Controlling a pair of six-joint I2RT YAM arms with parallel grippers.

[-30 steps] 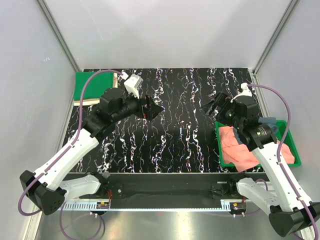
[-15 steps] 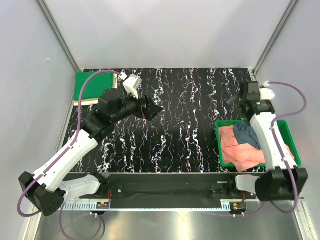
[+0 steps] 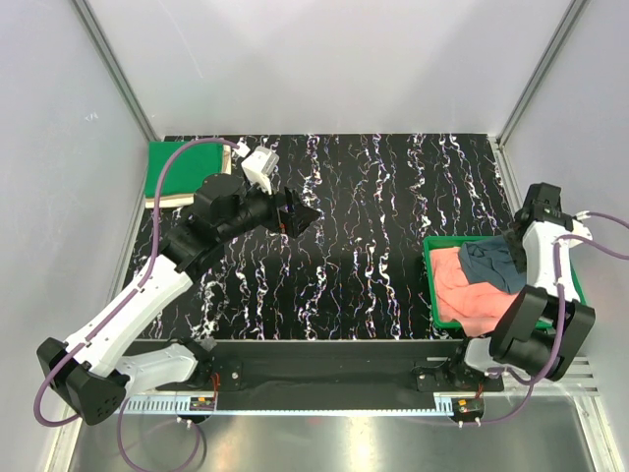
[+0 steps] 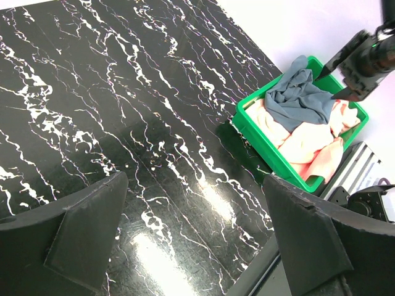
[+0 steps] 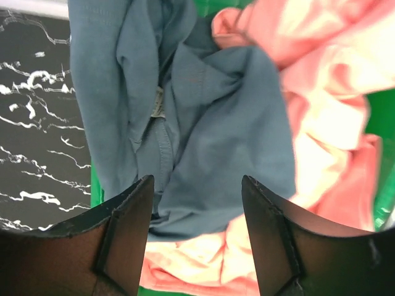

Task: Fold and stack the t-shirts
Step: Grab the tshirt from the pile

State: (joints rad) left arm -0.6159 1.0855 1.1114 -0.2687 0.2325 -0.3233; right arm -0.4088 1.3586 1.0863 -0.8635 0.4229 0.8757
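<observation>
A slate blue-grey t-shirt (image 3: pixel 486 265) (image 5: pixel 210 117) (image 4: pixel 300 98) lies crumpled on top of salmon-pink t-shirts (image 3: pixel 464 297) (image 5: pixel 327 123) (image 4: pixel 299 143) in a green tray (image 3: pixel 431 293) (image 4: pixel 262 143). My right gripper (image 3: pixel 515 257) (image 5: pixel 197 213) (image 4: pixel 337 77) hovers just above the blue-grey cloth, jaws apart with nothing between them. At the back left corner a folded bright green t-shirt (image 3: pixel 169 169) rests on a beige one (image 3: pixel 157 203). My left gripper (image 3: pixel 297 215) (image 4: pixel 197 231) hangs wide open and empty over the bare marble-patterned table.
The black marble-patterned table top (image 3: pixel 364 226) is bounded by white walls at the back and sides. The tray stands at the table's near right edge, beside the metal rail (image 4: pixel 364 166) in front.
The right arm has swung from the table's middle right over to the tray, uncovering the blue-grey shirt, and its jaws have narrowed somewhat. The left arm has not moved.
</observation>
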